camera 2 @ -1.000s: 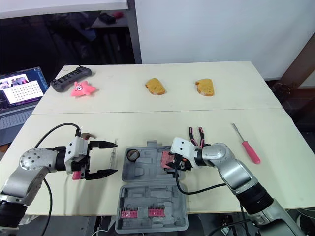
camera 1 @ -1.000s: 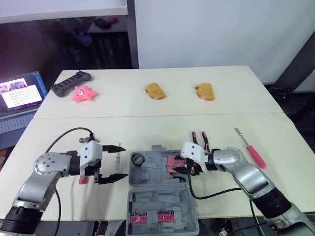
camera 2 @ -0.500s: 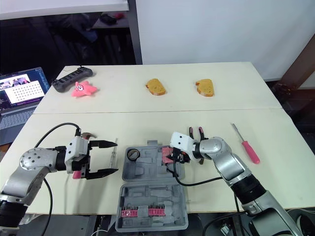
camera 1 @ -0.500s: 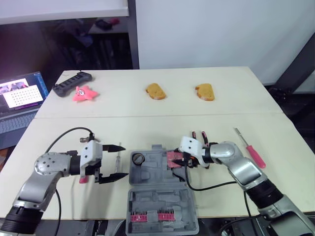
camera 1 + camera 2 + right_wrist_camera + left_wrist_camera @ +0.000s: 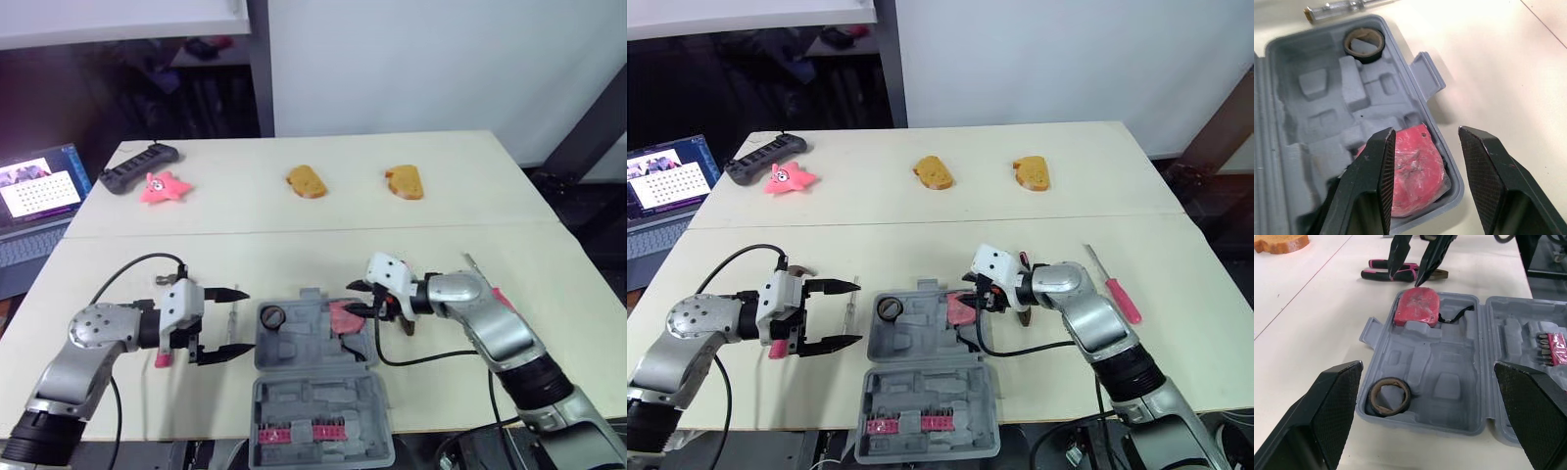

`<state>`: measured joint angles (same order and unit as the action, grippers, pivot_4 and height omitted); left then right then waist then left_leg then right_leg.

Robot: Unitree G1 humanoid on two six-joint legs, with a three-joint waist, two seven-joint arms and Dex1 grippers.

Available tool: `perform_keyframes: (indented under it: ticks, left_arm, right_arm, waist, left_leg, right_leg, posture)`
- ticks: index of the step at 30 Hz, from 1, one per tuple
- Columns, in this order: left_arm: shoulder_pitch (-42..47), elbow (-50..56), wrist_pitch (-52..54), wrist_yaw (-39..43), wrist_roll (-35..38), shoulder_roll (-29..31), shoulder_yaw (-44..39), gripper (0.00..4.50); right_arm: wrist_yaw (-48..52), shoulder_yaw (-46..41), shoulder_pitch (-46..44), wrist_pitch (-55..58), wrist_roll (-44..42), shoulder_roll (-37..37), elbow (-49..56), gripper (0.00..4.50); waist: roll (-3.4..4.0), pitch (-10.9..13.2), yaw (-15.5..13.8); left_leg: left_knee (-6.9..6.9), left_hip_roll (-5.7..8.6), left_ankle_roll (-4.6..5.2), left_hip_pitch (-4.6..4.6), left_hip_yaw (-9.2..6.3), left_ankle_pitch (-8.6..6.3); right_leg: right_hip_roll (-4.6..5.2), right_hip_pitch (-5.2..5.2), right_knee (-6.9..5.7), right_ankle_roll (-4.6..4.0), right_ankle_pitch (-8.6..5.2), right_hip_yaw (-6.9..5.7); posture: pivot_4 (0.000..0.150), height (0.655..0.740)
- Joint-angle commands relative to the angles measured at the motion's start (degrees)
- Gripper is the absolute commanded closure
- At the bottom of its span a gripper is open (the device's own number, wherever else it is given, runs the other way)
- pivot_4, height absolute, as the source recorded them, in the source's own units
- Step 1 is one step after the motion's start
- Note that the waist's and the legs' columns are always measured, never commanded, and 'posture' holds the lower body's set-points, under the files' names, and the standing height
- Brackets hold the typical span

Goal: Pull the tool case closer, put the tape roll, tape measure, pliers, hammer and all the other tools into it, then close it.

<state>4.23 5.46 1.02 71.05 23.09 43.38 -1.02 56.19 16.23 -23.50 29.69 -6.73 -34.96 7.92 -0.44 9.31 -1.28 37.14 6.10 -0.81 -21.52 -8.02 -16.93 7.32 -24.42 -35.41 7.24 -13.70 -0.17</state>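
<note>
Pink tape measure now released into tool case; lifted right gripper off it, jaws apart, empty. Left gripper wide open, empty. Probably pliers next.

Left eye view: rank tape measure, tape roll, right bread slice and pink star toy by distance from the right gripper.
From the right gripper:
1. tape measure, in the case, right beside it
2. tape roll, case's left corner
3. bread slice, far right
4. star toy, far left

Bright, even light, seemingly from overhead; soft short shadows, darker far background.
</note>
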Motion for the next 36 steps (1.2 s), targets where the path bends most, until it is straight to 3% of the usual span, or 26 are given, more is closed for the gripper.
perform_keyframes:
  ticks: [1, 9, 22, 27, 31, 36]
  left_arm:
    - [0.4, 0.35, -0.43, 0.26, 0.06, 0.11, -0.37, 0.0]
    - [-0.28, 1.06, -0.29, 0.12, 0.14, 0.29, -0.53, 0.0]
    - [-0.31, 1.11, 0.04, 0.07, 0.19, 0.75, -0.84, 0.0]
    - [-0.6, 1.26, 0.14, -0.06, 0.17, 0.96, -0.96, 0.0]
    - [-1.33, 1.75, 0.23, -0.48, 0.33, 1.16, -1.44, 0.0]
    - [-3.32, 0.89, 2.05, -1.67, 2.08, 2.34, -5.51, 0.0]
  right_arm:
    - [0.3, 0.37, 1.6, 0.09, 0.05, -0.93, 1.11, 2.34]
    - [-1.8, 2.75, 3.69, 1.26, 2.13, 0.5, -4.88, 2.34]
    - [-0.54, 9.83, 3.5, 12.44, 5.16, -0.72, -14.6, 2.34]
    - [-1.8, 10.1, 2.52, 11.88, 4.55, 0.93, -14.19, 2.34]
    - [-2.06, 6.27, 1.93, 6.35, 2.71, 0.97, -9.24, 2.34]
    - [-2.24, -8.54, 3.78, 1.5, -4.85, -1.99, 5.45, 2.34]
  waist:
    - [0.0, 0.0, 0.44]
    - [0.0, 0.0, 1.0]
    - [-0.33, -0.4, 0.54]
    - [-0.51, -0.69, 0.51]
    - [-0.63, -0.78, 0.63]
    - [-0.03, -0.1, 0.56]
  left_leg:
    - [0.0, 0.0, -0.02, -0.01, 0.0, 0.01]
    - [0.02, -0.01, -0.01, 0.05, 0.0, 0.01]
    - [0.11, -0.03, -0.08, 0.29, -0.1, 0.07]
    - [-0.01, -0.05, 0.07, 1.18, -0.14, -0.07]
    - [0.0, -0.06, 0.09, 1.17, -0.13, -0.07]
    - [0.02, -0.06, 0.07, 0.75, -0.11, -0.06]
  right_leg:
    - [0.01, 0.0, 0.0, 0.0, 0.0, 0.0]
    - [0.0, 0.02, -0.1, 0.0, 0.0, 0.0]
    - [-0.07, 0.37, -0.09, -0.07, 0.04, -0.01]
    - [-0.08, 1.25, 0.19, -0.13, -0.11, -0.03]
    - [-0.11, 1.23, 0.18, -0.05, -0.15, 0.0]
    - [-0.11, 0.89, 0.08, 0.07, -0.08, 0.02]
  posture:
    - [0.15, 0.7219]
    - [0.15, 0.7219]
    - [0.15, 0.7219]
    - [0.15, 0.7219]
    - [0.15, 0.7219]
    - [0.15, 0.7219]
